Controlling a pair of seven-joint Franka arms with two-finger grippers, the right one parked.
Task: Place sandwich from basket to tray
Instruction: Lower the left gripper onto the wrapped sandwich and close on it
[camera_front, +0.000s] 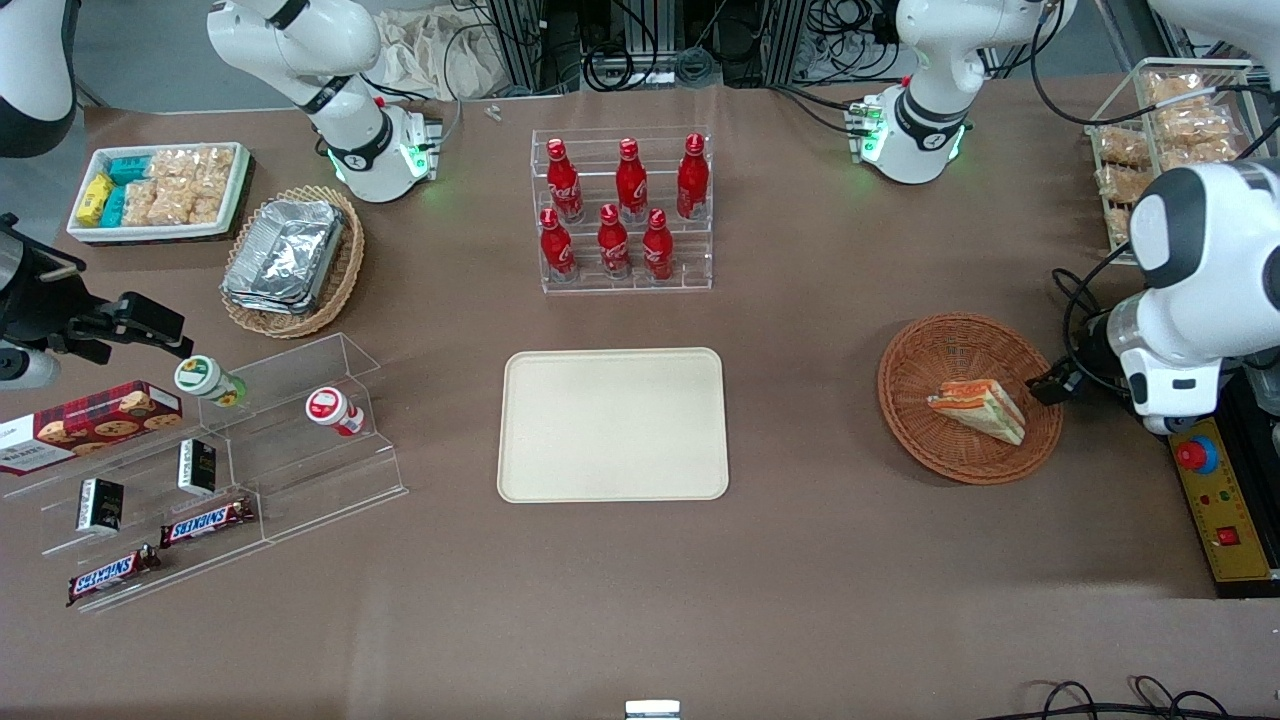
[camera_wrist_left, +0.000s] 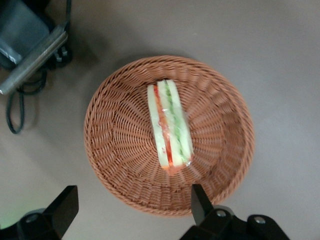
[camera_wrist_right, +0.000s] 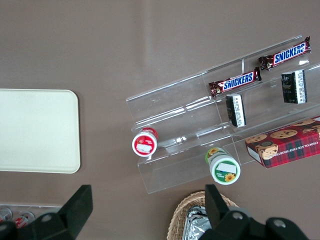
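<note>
Brown desk (camera_front: 800, 560). Nearest: large flat cream-beige rectangular tray (camera_front: 613, 424), bare. Toward working arm's end: round reddish-brown wicker basket (camera_front: 968, 396) holding triangular wedge sandwich of pale bread with orange-red and green filling (camera_front: 978, 409), lying on its side inside basket. Left-arm pincer (camera_wrist_left: 132, 207) above basket rim, fingers (camera_wrist_left: 198, 201) wide apart, gripping nothing. Farther off: clear stepped rack of six red bottles (camera_front: 622, 208).

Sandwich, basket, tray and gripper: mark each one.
sandwich (camera_wrist_left: 170, 125), left wrist view, filling edge.
basket (camera_wrist_left: 120, 145), left wrist view, woven floor.
tray (camera_front: 612, 425), front view, bare middle.
gripper (camera_wrist_left: 132, 205), left wrist view, open above basket.
</note>
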